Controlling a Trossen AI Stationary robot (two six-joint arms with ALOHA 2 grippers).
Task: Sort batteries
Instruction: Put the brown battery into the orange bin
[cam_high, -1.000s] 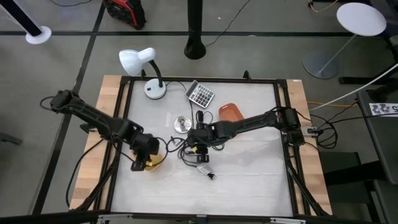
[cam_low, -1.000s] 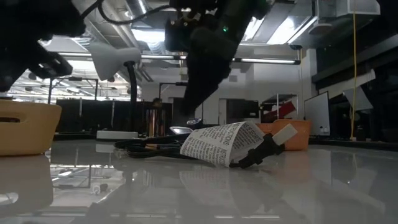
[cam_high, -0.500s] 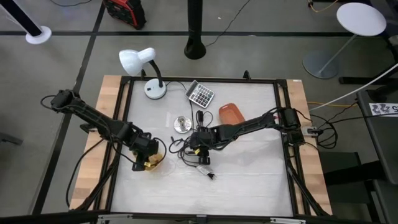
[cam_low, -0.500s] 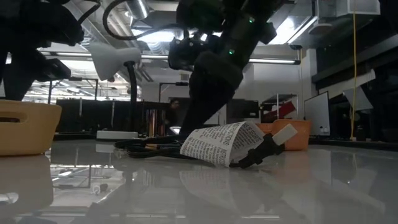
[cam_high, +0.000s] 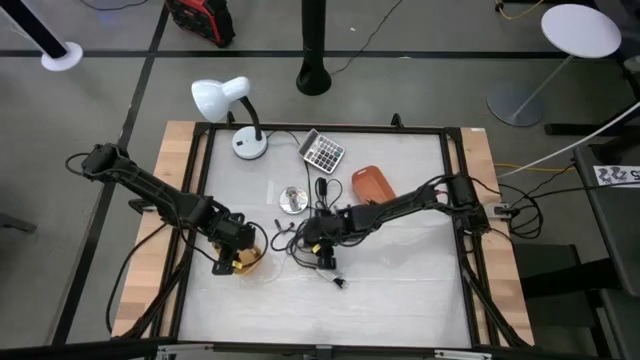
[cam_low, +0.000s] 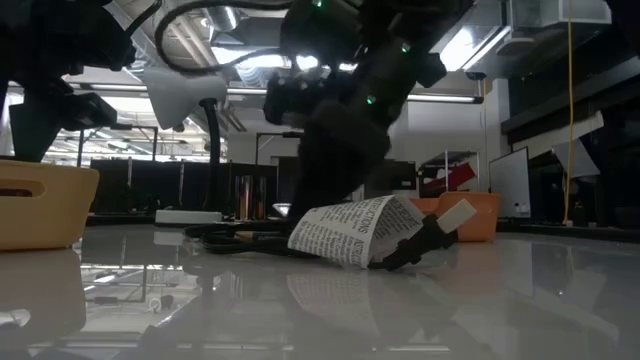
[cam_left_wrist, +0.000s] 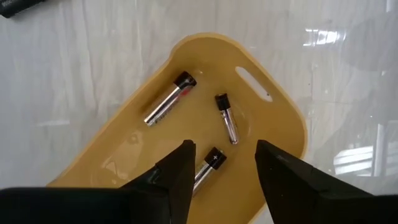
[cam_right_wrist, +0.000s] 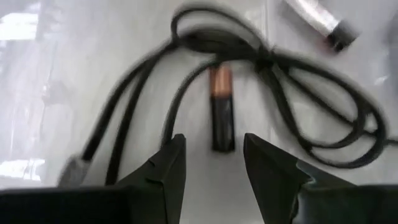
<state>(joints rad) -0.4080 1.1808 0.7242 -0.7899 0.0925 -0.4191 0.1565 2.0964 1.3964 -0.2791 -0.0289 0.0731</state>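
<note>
A yellow tray (cam_left_wrist: 186, 124) holds three small batteries (cam_left_wrist: 168, 99), each lying on its side on the tray's floor. My left gripper (cam_left_wrist: 224, 171) hangs open and empty just above the tray, at the table's left (cam_high: 238, 258). My right gripper (cam_right_wrist: 214, 165) is open above a black-and-copper battery (cam_right_wrist: 221, 109), which lies on the table among loops of black cable (cam_right_wrist: 280, 68). The fingers stand on either side of the battery's near end and touch nothing. In the high view this gripper (cam_high: 320, 245) is near the table's middle.
A silvery cylinder with a dark end (cam_right_wrist: 317, 18) lies past the cable. A black plug with a printed paper label (cam_low: 350, 230) lies close by. A calculator (cam_high: 323, 152), a white lamp (cam_high: 222, 98), an orange tray (cam_high: 372, 182) and a round silver thing (cam_high: 292, 198) stand farther back.
My right gripper has gone toward the table's near edge and down onto the cable pile. It now hangs low over the black-and-copper battery.
</note>
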